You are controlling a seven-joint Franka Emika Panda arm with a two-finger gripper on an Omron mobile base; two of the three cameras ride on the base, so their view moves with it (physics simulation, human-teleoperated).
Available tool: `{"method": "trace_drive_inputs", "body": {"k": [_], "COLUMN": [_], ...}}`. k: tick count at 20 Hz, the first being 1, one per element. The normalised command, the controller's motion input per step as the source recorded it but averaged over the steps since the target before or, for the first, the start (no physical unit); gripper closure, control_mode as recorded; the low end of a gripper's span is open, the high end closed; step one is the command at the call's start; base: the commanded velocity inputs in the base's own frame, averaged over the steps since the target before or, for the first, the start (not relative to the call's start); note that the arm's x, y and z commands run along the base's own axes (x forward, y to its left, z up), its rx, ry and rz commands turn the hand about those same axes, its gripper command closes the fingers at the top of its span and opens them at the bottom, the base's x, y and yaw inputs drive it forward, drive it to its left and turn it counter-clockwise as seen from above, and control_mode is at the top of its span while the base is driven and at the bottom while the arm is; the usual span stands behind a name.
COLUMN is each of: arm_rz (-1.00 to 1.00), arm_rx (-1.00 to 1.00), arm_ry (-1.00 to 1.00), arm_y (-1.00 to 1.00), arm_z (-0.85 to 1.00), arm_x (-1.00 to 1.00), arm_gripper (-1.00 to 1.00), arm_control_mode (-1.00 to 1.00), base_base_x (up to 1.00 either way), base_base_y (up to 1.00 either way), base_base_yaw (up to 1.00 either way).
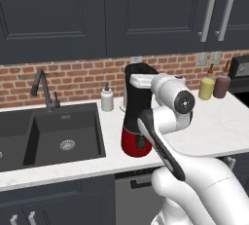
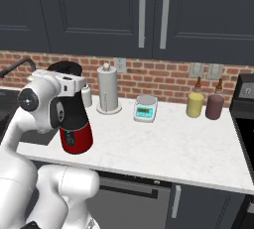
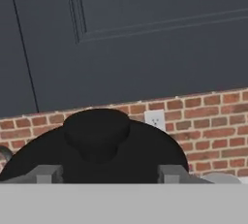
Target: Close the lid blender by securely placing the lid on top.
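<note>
In the left base view, the tall black cylindrical blender on its glossy red base (image 1: 135, 121) stands on the white marble surface (image 1: 214, 121) just right of the dark sink (image 1: 53, 134), with a small white soap bottle (image 1: 107, 98) behind it. The white arm's hand reaches in at the jar's top, where a black cap, likely the lid, sits partly hidden.

In the right base view, the flat round black lid (image 2: 66, 67) lies at the jar's mouth, beside the hand. A paper towel roll (image 2: 108, 89) and a white-and-teal scale (image 2: 145, 108) stand nearby.

In the hand view, the gripper (image 3: 110, 174) shows two grey fingers (image 3: 47, 173) spread either side of the lid's raised knob; whether they pinch it I cannot tell. Risk as I judge it: a tilted lid would seat crooked, or a sideways push could topple the tall jar.
</note>
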Motion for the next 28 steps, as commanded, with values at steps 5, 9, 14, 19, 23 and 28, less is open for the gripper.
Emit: {"method": "trace_drive_inputs", "body": {"k": [5, 9, 14, 19, 23, 28], "arm_rz": [0.00, 0.00, 0.00, 0.00, 0.00, 0.00], "arm_rx": [0.00, 0.00, -0.03, -0.04, -0.04, -0.05], "arm_ry": [0.23, 0.31, 0.37, 0.38, 0.28, 0.07], "arm_y": [0.02, 0.06, 0.08, 0.06, 0.01, 0.00], "arm_z": [0.16, 0.17, 0.20, 0.26, 0.17, -0.02], "arm_x": [-0.29, -0.29, -0.32, -0.41, -0.62, -0.83], "arm_gripper": [-1.00, -1.00, -1.00, -1.00, -1.00, -1.00], "arm_control_mode": [-1.00, -1.00, -1.00, -1.00, -1.00, -1.00], "base_base_x": [0.00, 0.00, 0.00, 0.00, 0.00, 0.00], "base_base_y": [0.00, 0.00, 0.00, 0.00, 0.00, 0.00], "base_base_yaw": [0.00, 0.00, 0.00, 0.00, 0.00, 0.00]}}
